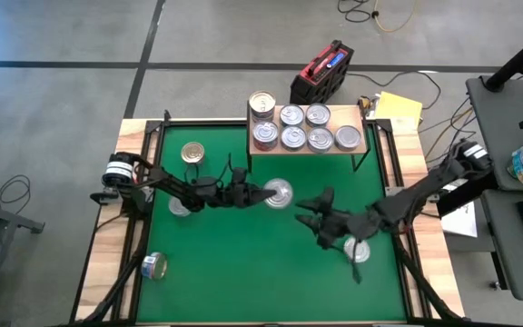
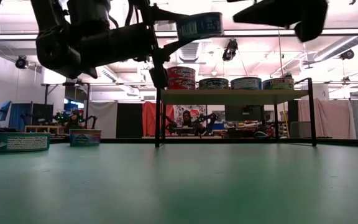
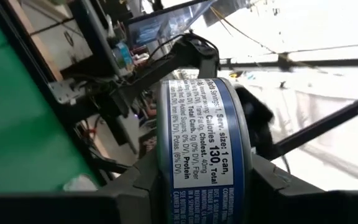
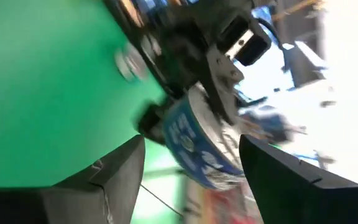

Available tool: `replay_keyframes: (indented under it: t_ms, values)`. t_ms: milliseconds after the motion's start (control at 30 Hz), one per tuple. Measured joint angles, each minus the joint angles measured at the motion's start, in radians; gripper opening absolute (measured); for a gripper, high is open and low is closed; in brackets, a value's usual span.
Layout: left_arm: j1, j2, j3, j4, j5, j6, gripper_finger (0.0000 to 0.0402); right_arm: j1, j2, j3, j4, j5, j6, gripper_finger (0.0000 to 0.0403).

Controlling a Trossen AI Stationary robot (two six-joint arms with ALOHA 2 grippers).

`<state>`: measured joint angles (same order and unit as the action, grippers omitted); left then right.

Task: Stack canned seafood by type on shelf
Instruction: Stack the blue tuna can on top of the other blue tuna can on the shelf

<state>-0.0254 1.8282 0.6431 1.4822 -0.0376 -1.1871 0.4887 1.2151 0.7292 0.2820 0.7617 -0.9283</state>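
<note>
The blue-labelled can (image 3: 204,149) filled the left wrist view, clamped between the left gripper's (image 1: 266,193) two fingers, which pressed on its curved side wall. From above it hung over the middle of the green mat (image 1: 243,282), at about six o'clock from the shelf (image 1: 305,145), silver lid up, so its short axis stood roughly vertical. It looked stiff and rigid, probably fairly heavy for its size, with a smooth wall that might slip; gripping across the label band, as here, seemed the sound hold.

The right gripper (image 1: 311,218) hovered at about four o'clock from that can, close but apart, its fingers spread and holding nothing.

The shelf carried at least eight cans, one stacked at its ten o'clock corner (image 1: 261,104). Loose cans remained on the mat: a gold-topped one (image 1: 192,153) at ten o'clock, one (image 1: 153,265) on its side at eight o'clock, another (image 1: 357,251) at four o'clock.
</note>
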Motion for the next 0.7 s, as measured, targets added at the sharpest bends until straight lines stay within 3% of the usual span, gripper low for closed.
replay_keyframes:
  t_ms: [100, 333, 700]
  values:
    - [0.000, 0.000, 0.011, -0.014, -0.005, -0.051, 0.0118, 0.034, 0.081, 0.051, -0.001, 0.172, -0.170, 0.0246]
    - [-0.002, 0.001, 0.034, -0.038, -0.005, -0.068, 0.0118, 0.041, 0.221, 0.126, 0.007, 0.370, -0.365, 0.0244]
    - [-0.011, 0.001, 0.038, -0.062, 0.017, -0.069, 0.0118, 0.041, 0.258, 0.185, 0.003, 0.400, -0.465, 0.0207]
